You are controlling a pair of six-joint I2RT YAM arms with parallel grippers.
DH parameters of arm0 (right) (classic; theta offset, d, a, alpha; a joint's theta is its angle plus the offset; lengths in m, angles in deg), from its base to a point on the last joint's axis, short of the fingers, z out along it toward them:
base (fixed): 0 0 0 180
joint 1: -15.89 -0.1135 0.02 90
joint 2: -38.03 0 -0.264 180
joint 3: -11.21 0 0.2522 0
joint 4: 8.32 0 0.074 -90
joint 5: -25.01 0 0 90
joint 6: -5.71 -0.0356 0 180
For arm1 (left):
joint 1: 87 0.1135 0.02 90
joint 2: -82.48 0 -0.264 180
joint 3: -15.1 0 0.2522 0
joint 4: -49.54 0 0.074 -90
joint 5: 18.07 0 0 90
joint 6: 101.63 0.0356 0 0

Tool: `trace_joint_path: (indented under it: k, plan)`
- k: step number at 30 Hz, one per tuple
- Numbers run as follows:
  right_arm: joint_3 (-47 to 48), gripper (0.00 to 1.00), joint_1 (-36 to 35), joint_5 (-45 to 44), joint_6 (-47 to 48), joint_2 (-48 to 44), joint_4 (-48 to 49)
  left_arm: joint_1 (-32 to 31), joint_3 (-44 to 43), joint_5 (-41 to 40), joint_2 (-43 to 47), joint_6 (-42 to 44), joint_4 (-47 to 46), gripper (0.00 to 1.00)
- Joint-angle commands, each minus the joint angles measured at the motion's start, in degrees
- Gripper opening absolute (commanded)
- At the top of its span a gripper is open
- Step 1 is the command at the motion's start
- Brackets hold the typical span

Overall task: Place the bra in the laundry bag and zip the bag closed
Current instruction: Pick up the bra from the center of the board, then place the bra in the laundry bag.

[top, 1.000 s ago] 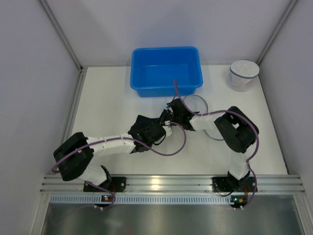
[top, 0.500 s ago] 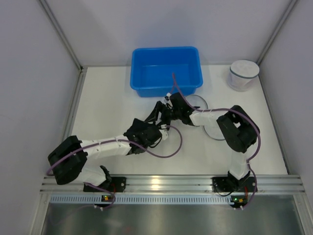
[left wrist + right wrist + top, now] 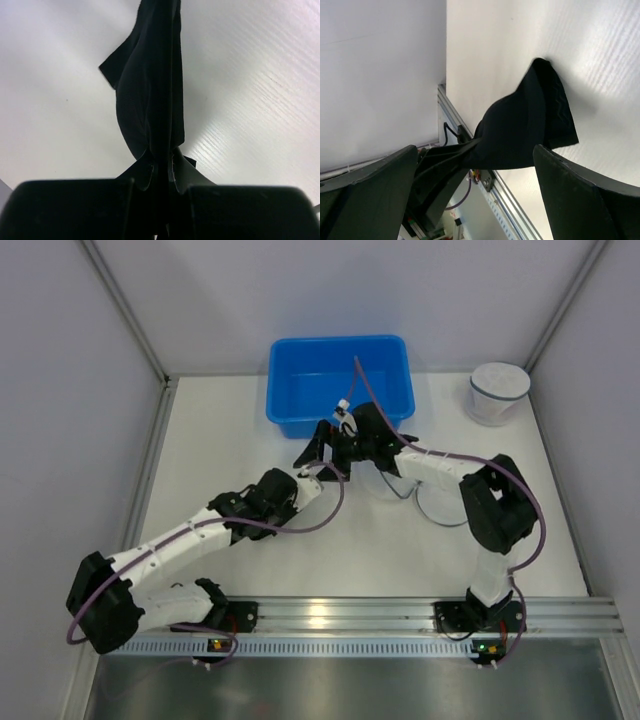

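The black bra (image 3: 150, 100) hangs bunched from my left gripper (image 3: 162, 160), which is shut on it just above the white table. In the top view the left gripper (image 3: 318, 470) reaches toward mid-table with the bra (image 3: 311, 449) at its tip. My right gripper (image 3: 338, 437) hovers right beside the bra, near the blue bin, with its jaws wide apart. Seen from the right wrist, the bra (image 3: 525, 125) lies beyond the open right gripper (image 3: 480, 192) and nothing is between the fingers. The laundry bag (image 3: 440, 508), a flat translucent mesh with round wire rims, lies partly under the right arm.
A blue plastic bin (image 3: 340, 385) stands at the back centre, just behind both grippers. A white round container (image 3: 498, 392) sits at the back right. Side walls close in the table on the left and right. Purple cables loop off both arms.
My right gripper has opened and let go of the bra, moving back toward the bin. My left arm has risen a little with the bra, its gripper closing tighter on it.
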Motion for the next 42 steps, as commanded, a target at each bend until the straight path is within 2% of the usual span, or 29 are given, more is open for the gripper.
trace_joint_path:
  k: [1, 7, 10, 14, 18, 20, 21, 23, 24, 25, 28, 31, 35, 42]
  plan:
    - [4.73, 0.99, 1.72, 4.01, 3.20, -4.33, 1.31, 4.00, -4.23, 7.33, 1.93, -1.60, 2.60, 0.00]
    - [7.20, 0.99, 4.97, 8.32, 7.24, -6.52, 0.88, 11.47, -9.41, 15.95, 1.83, -2.57, 4.98, 0.00]
    - [8.60, 0.99, 7.43, 11.22, 12.94, -8.37, -2.27, 13.76, -10.47, 21.04, 2.89, -3.54, 5.85, 0.00]
    - [10.10, 0.99, 11.03, 13.52, 24.00, -11.69, -11.41, 15.70, -12.32, 26.41, 4.47, -5.73, 6.65, 0.00]
    - [10.54, 0.99, 18.13, 13.17, 36.67, -14.43, -28.34, 16.58, -14.95, 31.68, 4.65, -8.28, 7.00, 0.00]
    - [9.58, 0.99, 22.36, 13.78, 43.50, -16.18, -33.55, 16.58, -15.92, 33.70, 4.21, -9.07, 6.91, 0.00]
    - [8.79, 0.99, 27.34, 14.05, 45.72, -16.89, -35.67, 16.58, -17.15, 34.41, 3.86, -9.25, 6.91, 0.00]
    - [8.78, 0.99, 34.90, 14.05, 54.94, -17.77, -49.94, 16.67, -19.17, 37.22, 2.72, -10.30, 6.91, 0.00]
    - [9.04, 0.99, 37.21, 14.05, 59.24, -17.86, -50.01, 16.58, -19.88, 38.45, 2.19, -10.39, 6.82, 0.00]
    - [9.39, 0.99, 40.28, 11.96, 66.07, -17.78, -57.06, 16.58, -20.93, 39.50, 1.58, -10.39, 6.82, 0.00]
    - [9.14, 0.99, 48.20, 6.33, 75.59, -17.16, -66.85, 16.58, -24.44, 41.45, -0.71, -10.31, 6.47, 0.00]
    - [6.77, 0.96, 54.89, 0.44, 79.74, -16.46, -69.26, 16.58, -26.73, 42.67, -2.55, -10.83, 5.33, 0.00]
    - [2.99, 0.89, 62.17, -5.63, 80.29, -15.05, -68.82, 16.67, -28.93, 43.73, -4.58, -12.59, 4.10, 0.00]
    - [-5.54, 0.82, 63.95, -10.91, 79.15, -9.96, -62.25, 16.58, -29.90, 43.91, -5.72, -14.35, 1.73, 0.00]
